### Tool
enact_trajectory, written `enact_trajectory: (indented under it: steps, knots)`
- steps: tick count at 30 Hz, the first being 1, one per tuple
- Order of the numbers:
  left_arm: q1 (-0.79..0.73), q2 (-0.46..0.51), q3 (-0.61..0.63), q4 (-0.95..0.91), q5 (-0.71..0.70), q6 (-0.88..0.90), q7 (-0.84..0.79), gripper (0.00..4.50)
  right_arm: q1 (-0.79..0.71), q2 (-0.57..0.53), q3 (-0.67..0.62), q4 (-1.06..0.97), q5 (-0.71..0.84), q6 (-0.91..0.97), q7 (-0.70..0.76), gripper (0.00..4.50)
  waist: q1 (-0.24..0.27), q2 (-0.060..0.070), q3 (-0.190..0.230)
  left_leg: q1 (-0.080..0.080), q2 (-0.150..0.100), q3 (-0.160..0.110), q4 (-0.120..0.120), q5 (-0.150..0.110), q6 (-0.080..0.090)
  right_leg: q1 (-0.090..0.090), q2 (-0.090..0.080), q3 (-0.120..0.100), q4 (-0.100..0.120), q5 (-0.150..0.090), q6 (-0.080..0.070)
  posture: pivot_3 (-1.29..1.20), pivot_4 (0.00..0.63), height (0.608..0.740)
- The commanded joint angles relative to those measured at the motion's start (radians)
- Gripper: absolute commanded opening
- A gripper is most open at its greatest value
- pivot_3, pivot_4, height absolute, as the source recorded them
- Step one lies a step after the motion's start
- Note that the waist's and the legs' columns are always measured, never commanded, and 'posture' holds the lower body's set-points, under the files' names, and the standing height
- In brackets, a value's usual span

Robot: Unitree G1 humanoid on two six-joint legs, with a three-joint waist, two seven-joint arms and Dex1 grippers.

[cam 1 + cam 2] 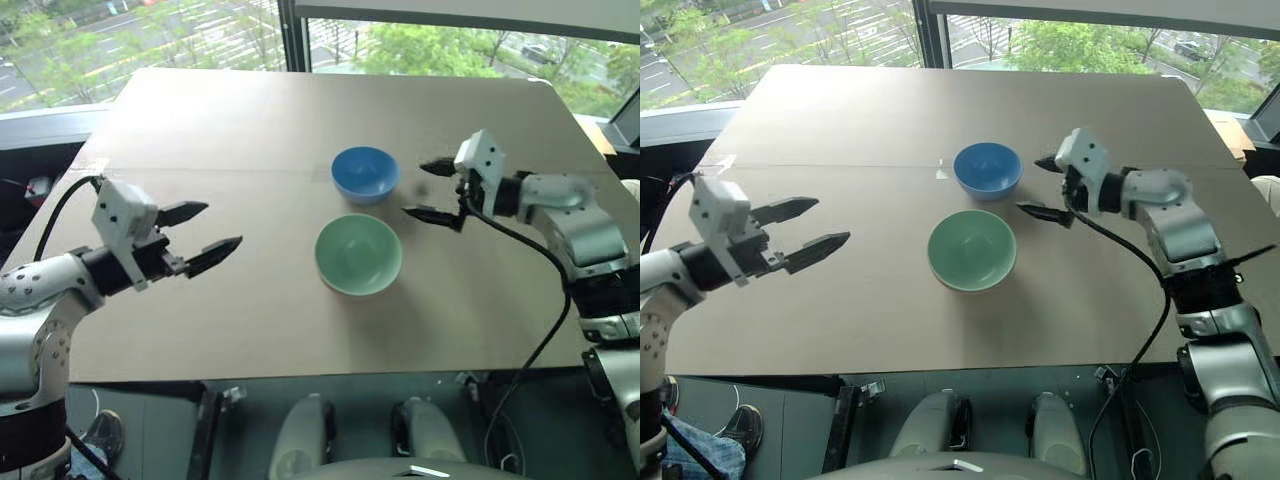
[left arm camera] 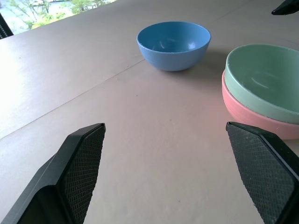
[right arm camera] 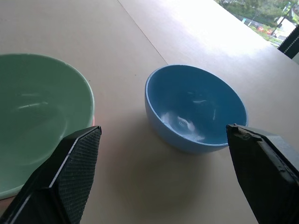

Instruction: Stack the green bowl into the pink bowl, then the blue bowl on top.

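The blue bowl [image 1: 364, 173] sits mid-worktop, toward the far edge, just beyond the green bowl [image 1: 358, 254] nested in the pink bowl [image 2: 254, 119]. It looks light, rigid and glossy-slick, so pinch its rim. Right gripper [image 1: 433, 189] fingers spread empty beside it; left gripper [image 1: 200, 233] released too.

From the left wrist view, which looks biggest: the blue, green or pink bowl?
1. Green bowl, though it runs off the frame.
2. Blue bowl, looking smaller but farther from the camera, so true size is unsure.
3. Pink bowl, just a band under the green one.
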Motion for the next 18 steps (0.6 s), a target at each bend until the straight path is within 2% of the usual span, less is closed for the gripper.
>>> enact_trajectory:
  steps: [1, 9, 18]
  knots:
    - [0.059, 0.002, 0.113, -0.091, -0.039, 0.003, 0.029, 4.39, -0.13, 0.069, 0.063, 0.187, -0.118, -0.08, -0.005, 4.5, -0.007, 0.0, 0.0, 0.0, 0.0, 0.0, 0.0, 0.0, 0.0, 0.0, 0.0, 0.0, 0.0, 0.0, 0.0, 0.0, 0.15, 0.74]
    - [0.19, -0.051, 0.234, -0.173, -0.136, 0.019, 0.061, 4.39, -0.349, 0.269, 0.164, 0.582, -0.337, -0.247, -0.123, 4.5, -0.02, 0.001, 0.0, 0.001, 0.0, 0.0, -0.004, 0.002, -0.004, -0.002, 0.0, 0.0, 0.001, 0.0, 0.0, 0.0, 0.15, 0.74]
    - [0.284, -0.038, 0.224, -0.147, -0.094, -0.055, 0.044, 4.39, -0.456, 0.426, 0.221, 0.84, -0.502, -0.344, -0.249, 4.5, -0.035, 0.001, 0.0, 0.001, 0.0, -0.001, -0.012, 0.004, -0.008, -0.004, 0.001, -0.001, 0.001, 0.0, -0.001, 0.0, 0.15, 0.74]
